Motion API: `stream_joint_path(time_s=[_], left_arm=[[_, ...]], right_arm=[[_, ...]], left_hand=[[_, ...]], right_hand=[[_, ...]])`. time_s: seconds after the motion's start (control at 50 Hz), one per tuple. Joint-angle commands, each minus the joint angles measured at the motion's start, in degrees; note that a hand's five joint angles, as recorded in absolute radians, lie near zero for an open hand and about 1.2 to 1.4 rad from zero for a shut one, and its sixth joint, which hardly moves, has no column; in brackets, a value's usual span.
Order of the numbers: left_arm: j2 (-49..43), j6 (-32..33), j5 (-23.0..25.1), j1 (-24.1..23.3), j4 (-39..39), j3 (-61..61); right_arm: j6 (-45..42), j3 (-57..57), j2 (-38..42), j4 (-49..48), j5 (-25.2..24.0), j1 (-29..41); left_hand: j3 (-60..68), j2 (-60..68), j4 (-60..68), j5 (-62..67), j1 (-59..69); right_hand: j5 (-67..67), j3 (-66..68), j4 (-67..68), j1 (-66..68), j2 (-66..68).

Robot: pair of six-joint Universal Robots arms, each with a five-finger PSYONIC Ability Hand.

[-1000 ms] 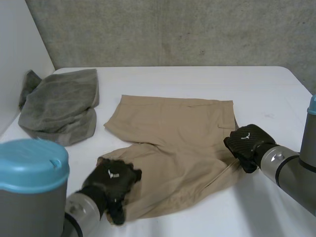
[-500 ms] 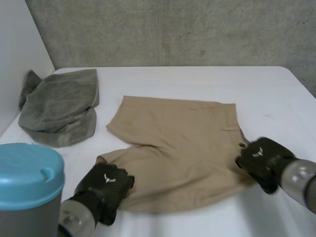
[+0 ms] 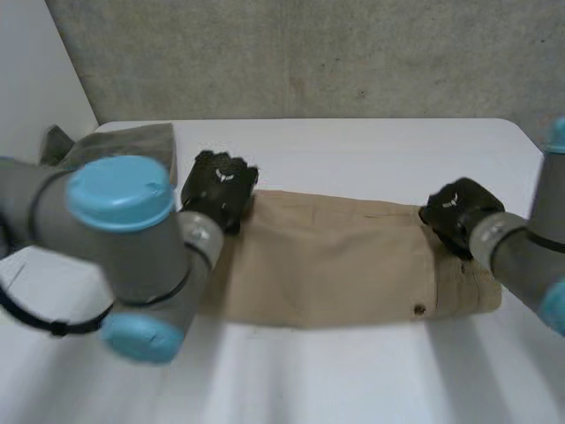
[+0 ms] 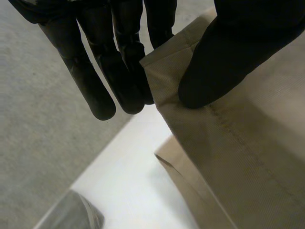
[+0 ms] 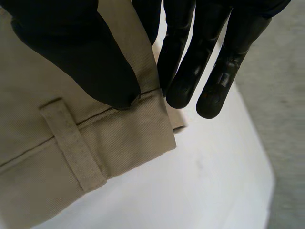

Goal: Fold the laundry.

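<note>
Tan shorts [image 3: 327,256] are being folded in half across the middle of the white table [image 3: 353,380]. My left hand [image 3: 221,187] is at the raised edge's left corner. In the left wrist view its thumb [image 4: 224,57] pinches the hem edge of the shorts [image 4: 248,143] against the fingers [image 4: 128,81]. My right hand [image 3: 455,212] is at its right corner. There its thumb [image 5: 71,43] and fingers [image 5: 186,62] pinch the waistband of the shorts [image 5: 71,143] beside a belt loop [image 5: 74,143].
A crumpled grey towel [image 3: 124,141] lies at the table's far left, partly hidden behind my left arm [image 3: 132,238]. A concrete wall [image 3: 309,53] runs behind the table. A white side wall [image 3: 35,79] stands at the left.
Both hands have carried the shorts' near edge up and away toward the far edge, to fold them in half. The left hand has closed on the cloth.
</note>
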Motion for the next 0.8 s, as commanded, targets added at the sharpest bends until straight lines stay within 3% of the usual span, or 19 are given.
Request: stream_joint_path(time_s=[0.02, 0.14, 0.26, 0.28, 0.3, 0.34, 0.36, 0.42, 0.52, 0.56, 0.66, 0.8], left_arm=[[-14.4, 6.2, 0.4, 1.4, 8.5, 12.8], [-23.2, 14.3, 0.1, 2.1, 18.3, 20.4], [-27.6, 14.9, 0.5, 2.8, 20.1, 23.3], [-27.8, 14.8, 0.7, 2.8, 20.7, 23.0], [-27.9, 14.7, 1.4, 2.7, 22.4, 22.1], [-27.8, 14.4, 1.8, 2.3, 25.1, 20.4], [-27.7, 14.3, 2.1, 2.1, 26.7, 19.4], [-25.2, 13.2, 2.7, 1.1, 34.1, 14.0], [-18.8, 12.9, 1.9, 0.5, 39.9, 7.1], [-16.0, 12.6, 1.4, 0.4, 39.3, 3.4], [-6.0, 8.9, 0.0, 0.4, 36.3, -5.6], [3.7, -7.2, 0.4, 0.2, 26.2, -15.5]], right_arm=[[-0.6, -7.7, 9.1, -11.2, 3.7, 2.3], [-1.4, -15.3, 16.9, -18.1, 4.7, 2.3], [-3.2, -22.9, 26.0, -22.9, 4.9, 2.3], [-3.4, -23.7, 26.8, -23.1, 5.2, 2.3], [-3.5, -24.3, 27.6, -23.2, 5.7, 2.3], [-3.1, -24.9, 27.8, -23.3, 8.7, 2.3], [-2.8, -24.8, 27.5, -23.2, 9.7, 2.3], [0.1, -22.9, 24.8, -23.7, 11.9, 2.1], [8.9, -16.2, 13.1, -22.9, 9.8, 1.8], [11.9, -12.0, 6.0, -21.9, 7.6, 1.7], [14.7, -4.5, -0.6, -14.4, 1.8, 0.1], [19.6, 5.3, -1.3, -4.3, -3.6, -4.9]], left_hand=[[11.8, 11.4, 11.2, 12.8, 14.7], [11.8, 11.4, 11.2, 12.8, 14.7], [11.8, 11.4, 11.2, 12.8, 14.7], [11.8, 11.4, 11.2, 12.8, 14.7], [-5.8, -6.2, -6.4, -4.9, -2.9], [-50.5, -50.9, -51.1, -49.6, -47.6], [-58.2, -58.6, -58.8, -57.2, -55.3], [-58.2, -58.6, -58.8, -57.2, -55.3], [-58.2, -58.6, -58.8, -57.2, -55.3], [-58.2, -58.6, -58.8, -57.2, -55.3], [-58.2, -58.6, -58.8, -57.2, -55.3], [-58.2, -58.6, -58.8, -57.2, -55.3]], right_hand=[[12.6, 11.6, 11.8, 23.0, 12.5], [12.6, 11.6, 11.8, 23.0, 12.5], [12.6, 11.6, 11.8, 23.0, 12.5], [-6.9, -8.0, -7.8, 3.4, -7.1], [-28.0, -29.0, -28.8, -17.6, -28.1], [-57.4, -58.4, -58.2, -47.0, -57.5], [-57.4, -58.4, -58.2, -47.0, -57.5], [-57.4, -58.4, -58.2, -47.0, -57.5], [-57.4, -58.4, -58.2, -47.0, -57.5], [-57.4, -58.4, -58.2, -47.0, -57.5], [-57.4, -58.4, -58.2, -47.0, -57.5], [-57.4, -58.4, -58.2, -47.0, -57.5]])
